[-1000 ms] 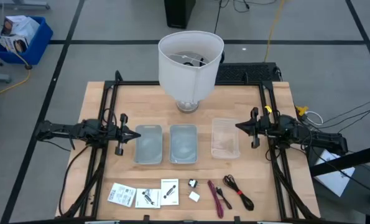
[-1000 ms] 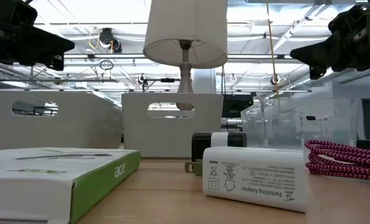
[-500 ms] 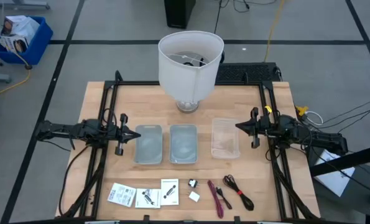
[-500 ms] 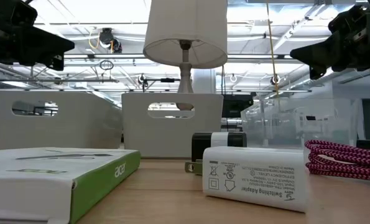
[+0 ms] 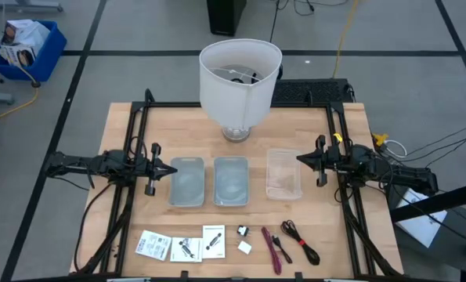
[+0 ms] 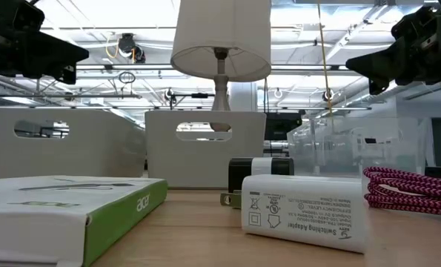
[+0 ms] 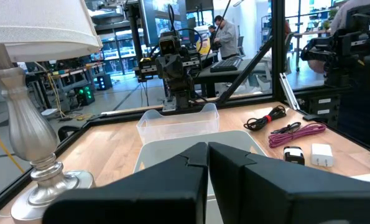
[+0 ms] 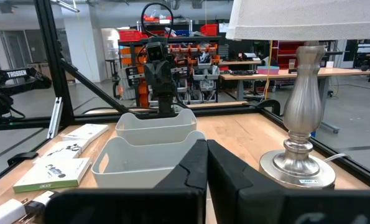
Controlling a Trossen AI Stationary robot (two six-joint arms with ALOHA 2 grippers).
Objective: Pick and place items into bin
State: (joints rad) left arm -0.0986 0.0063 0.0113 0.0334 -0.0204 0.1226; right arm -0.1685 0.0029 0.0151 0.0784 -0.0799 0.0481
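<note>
Along the near edge of the wooden bench (image 5: pixel 123 133) lie the flat white packets with black print (image 5: pixel 153 244), two small black and white adapter parts (image 5: pixel 243 239), and the magenta cable (image 5: pixel 272 254) beside the black cable (image 5: pixel 298 240), all untouched and well apart from both arms. Behind them stand two grey plastic bins (image 5: pixel 187 181) and one clear plastic bin (image 5: pixel 284 173) in a row, with a white-shaded lamp (image 5: pixel 240 77) farther back. The left end effector (image 5: pixel 169 169), fingers pressed together, hovers just left of the grey bins; the right end effector (image 5: pixel 301 159), likewise closed, hangs just right of the clear one.

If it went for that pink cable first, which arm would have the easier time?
Probably the right. The pink cable lies at the table's front on that arm's side, closer to the right gripper than to the left gripper, which waits across the bins.
</note>
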